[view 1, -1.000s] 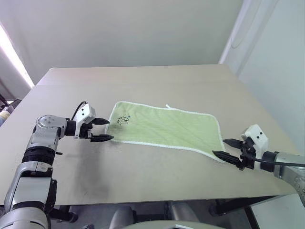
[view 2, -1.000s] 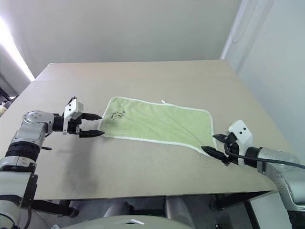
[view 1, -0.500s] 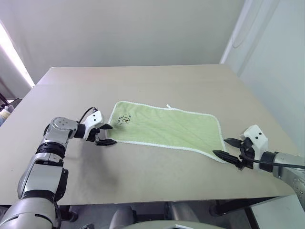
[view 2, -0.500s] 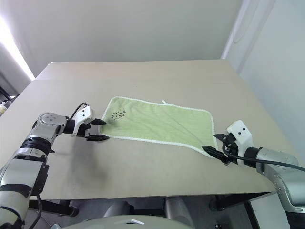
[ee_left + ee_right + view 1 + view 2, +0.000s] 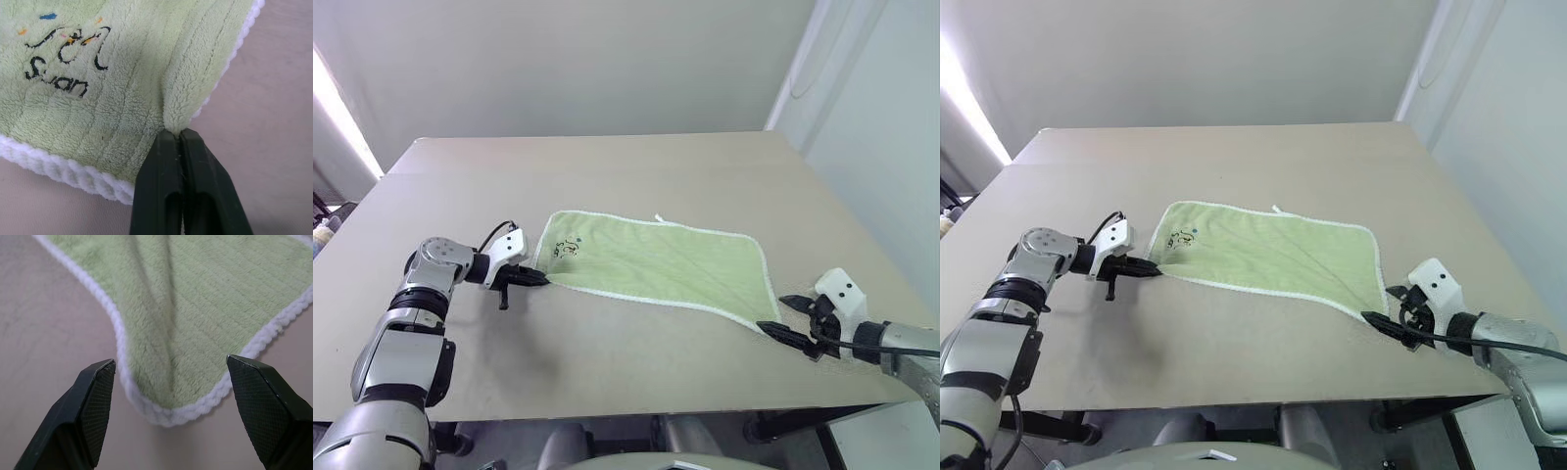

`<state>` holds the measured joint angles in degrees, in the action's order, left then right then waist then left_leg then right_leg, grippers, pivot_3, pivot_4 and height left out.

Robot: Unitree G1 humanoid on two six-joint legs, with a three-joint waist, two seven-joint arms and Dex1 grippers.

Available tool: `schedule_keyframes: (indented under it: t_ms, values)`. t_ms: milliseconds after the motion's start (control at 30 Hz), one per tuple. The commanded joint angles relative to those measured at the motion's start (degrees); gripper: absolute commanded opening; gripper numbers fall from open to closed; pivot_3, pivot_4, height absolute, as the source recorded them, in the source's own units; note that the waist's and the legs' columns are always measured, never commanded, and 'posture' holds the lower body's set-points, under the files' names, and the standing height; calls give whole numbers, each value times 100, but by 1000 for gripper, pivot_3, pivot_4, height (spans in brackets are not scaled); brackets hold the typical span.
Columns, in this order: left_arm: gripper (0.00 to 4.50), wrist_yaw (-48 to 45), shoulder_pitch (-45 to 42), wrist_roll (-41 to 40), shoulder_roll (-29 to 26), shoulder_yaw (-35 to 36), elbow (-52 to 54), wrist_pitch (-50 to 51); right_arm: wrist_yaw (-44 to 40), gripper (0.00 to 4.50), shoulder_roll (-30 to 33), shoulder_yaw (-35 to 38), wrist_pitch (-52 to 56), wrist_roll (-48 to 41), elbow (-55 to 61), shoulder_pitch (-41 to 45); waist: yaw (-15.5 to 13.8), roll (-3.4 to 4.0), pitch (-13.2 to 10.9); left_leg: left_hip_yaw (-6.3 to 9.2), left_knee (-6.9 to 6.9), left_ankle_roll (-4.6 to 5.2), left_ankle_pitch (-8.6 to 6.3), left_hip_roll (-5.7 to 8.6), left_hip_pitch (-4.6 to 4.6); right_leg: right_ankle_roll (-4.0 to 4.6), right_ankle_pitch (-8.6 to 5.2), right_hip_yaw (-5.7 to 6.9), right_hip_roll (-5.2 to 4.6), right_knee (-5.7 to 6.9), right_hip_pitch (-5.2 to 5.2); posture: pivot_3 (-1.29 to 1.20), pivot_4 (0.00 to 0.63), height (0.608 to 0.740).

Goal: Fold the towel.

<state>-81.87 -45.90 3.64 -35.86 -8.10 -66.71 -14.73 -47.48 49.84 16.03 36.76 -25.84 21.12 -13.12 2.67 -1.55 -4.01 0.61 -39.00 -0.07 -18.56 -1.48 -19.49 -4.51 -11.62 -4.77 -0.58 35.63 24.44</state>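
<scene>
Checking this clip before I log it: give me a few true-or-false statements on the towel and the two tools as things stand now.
1. The left tool is shut on a pinch of the towel near its printed end. True.
2. The right tool is shut on the towel's corner. False: its fingers stand open on either side of the corner, gripping nothing.
3. The towel is already folded in half. False: it lies spread out in one layer on the table.
4. The dark printed mark sits at the towel's end near the left tool. True.
5. A white loop sticks out from the towel's far edge. True.
</scene>
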Motion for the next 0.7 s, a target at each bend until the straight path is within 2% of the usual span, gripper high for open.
schedule_keyframes:
  t_ms: [33, 167, 333, 533, 633, 700]
  values:
    - [29, -147, -59, 82, -154, -25, 59, 77, -92, 3827, 74, 24, -227, 120, 71, 13, 0, 0, 0, 0, 0, 0, 0, 0, 0, 0, 0, 0, 0, 0, 0, 0, 0, 712]
    - [29, -9, -45, 130, -151, -18, 47, 67, -122, 3827, 3, -87, -372, 245, 29, 35, -5, 0, 0, 0, 0, 0, 0, 0, 2, 0, 0, 1, 0, 1, 0, 0, 0, 712]
    - [29, -25, -26, 145, -178, -10, 94, 28, -102, 3827, 184, -601, -864, 987, -287, 22, -4, -1, 0, 0, 0, 0, 0, -1, 3, 0, 0, 1, 0, 1, -1, 0, 0, 712]
    - [29, -9, -32, 172, -198, -22, 130, -14, -126, 3827, 143, -678, -965, 1167, -484, 82, -3, 0, 0, 0, 0, 0, 0, -1, 3, 0, 0, 2, 1, 1, -1, 0, 0, 712]
    - [0, -17, -47, 153, -182, -7, 152, 6, 0, 3162, 76, -703, -969, 1272, -595, 164, -1, -1, 1, 0, -1, 0, 0, -1, 3, 0, 0, 1, 1, 1, -1, 0, 0, 712]
    - [0, -22, -45, 148, -180, -3, 156, 7, 70, 2439, 66, -732, -933, 1339, -656, 192, -2, -1, 1, 0, -2, 0, 0, -1, 3, 0, 0, 1, 1, 1, -1, 0, 0, 712]
